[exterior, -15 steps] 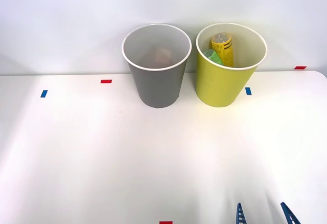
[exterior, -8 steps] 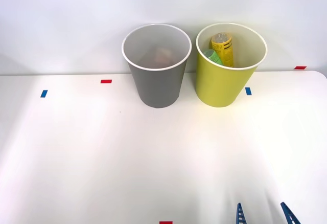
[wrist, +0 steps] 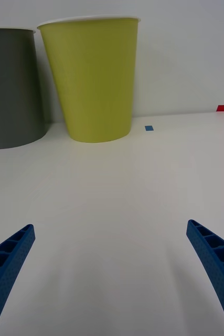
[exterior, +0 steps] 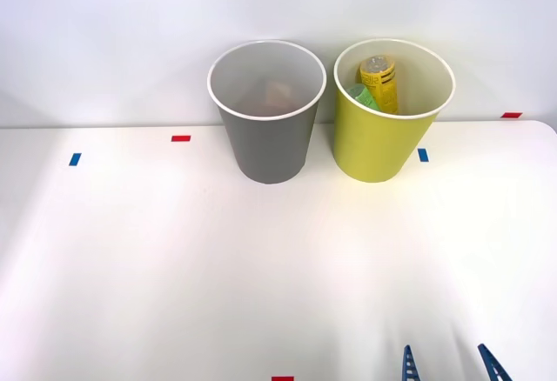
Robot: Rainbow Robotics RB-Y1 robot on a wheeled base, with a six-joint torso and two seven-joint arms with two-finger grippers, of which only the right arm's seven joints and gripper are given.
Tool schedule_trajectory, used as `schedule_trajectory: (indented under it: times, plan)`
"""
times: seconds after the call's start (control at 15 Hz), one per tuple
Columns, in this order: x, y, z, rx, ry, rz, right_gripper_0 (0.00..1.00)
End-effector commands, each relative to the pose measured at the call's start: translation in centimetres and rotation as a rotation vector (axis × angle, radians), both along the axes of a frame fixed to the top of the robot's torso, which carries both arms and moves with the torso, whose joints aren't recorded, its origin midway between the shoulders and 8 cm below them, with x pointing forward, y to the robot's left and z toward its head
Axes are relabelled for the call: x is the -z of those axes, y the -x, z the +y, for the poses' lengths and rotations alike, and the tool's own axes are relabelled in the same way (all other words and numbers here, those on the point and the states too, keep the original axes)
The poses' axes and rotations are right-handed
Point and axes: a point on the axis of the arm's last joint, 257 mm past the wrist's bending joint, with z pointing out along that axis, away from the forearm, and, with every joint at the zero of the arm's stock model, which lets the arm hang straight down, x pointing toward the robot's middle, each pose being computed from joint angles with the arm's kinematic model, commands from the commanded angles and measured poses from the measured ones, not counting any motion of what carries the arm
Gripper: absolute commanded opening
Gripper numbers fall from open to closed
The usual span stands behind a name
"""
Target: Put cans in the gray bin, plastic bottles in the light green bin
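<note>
nothing has moved in the last second: the plastic bottles [exterior: 379,83] stand inside the light green bin [exterior: 383,150], the gray bin [exterior: 265,150] beside it, right gripper [exterior: 449,365] fingers spread wide and empty, so sorting seems finished.

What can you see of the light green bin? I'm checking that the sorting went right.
The light green bin is a round, tapered, yellow-green bucket with a white rim and pale inside, looking like plastic or coated paper. It stands upright on the white table near the back wall, to the right of the gray bin; whether they touch is unclear. A yellow bottle and a smaller green item lean inside it. The right gripper is open, far from it.
</note>
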Motion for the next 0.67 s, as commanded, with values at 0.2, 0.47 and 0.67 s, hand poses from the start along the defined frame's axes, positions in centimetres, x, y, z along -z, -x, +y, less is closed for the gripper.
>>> schedule_trajectory:
  times: [0.2,0.47,0.67]
  plan:
    - [0.0,0.0,0.0,0.0,0.0,0.0,1.0]
    - [0.0,0.0,0.0,0.0,0.0,0.0,1.0]
    - [0.0,0.0,0.0,0.0,0.0,0.0,1.0]
